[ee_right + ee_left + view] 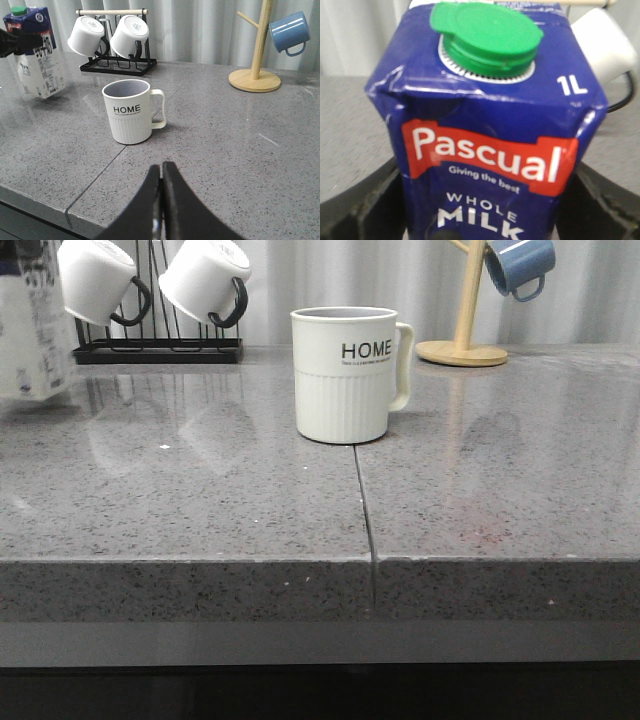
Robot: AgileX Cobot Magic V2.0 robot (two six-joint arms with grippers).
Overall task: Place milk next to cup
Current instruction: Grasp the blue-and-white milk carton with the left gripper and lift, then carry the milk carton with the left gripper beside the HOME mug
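Right end effector (161,200) is hovering well above the table (200,520), fingers pressed together, holding nothing. It is sitting just short of the cup (345,373), which is standing upright near the table's middle seam, handle pointing toward the robot's right.

Left end effector (485,200) is gripping the milk (485,125): dark fingers are showing on both sides of the carton's upper body, closed against it. In the right wrist view the milk (36,55) is appearing tilted and lifted off the table, well apart from the cup, on its left. In the front view only the carton's printed side is showing at the left edge.

Further back, the rack of white mugs (155,285) is standing behind the carton's path, and the wooden stand (462,340) with the blue mug (520,265) is sitting far right.

Risks, as judged:
- Carton is tilted; setting it down unlevelled would likely tip it.
- Carton swinging too close could knock the cup.
- Travelling too far back could clip the rack.
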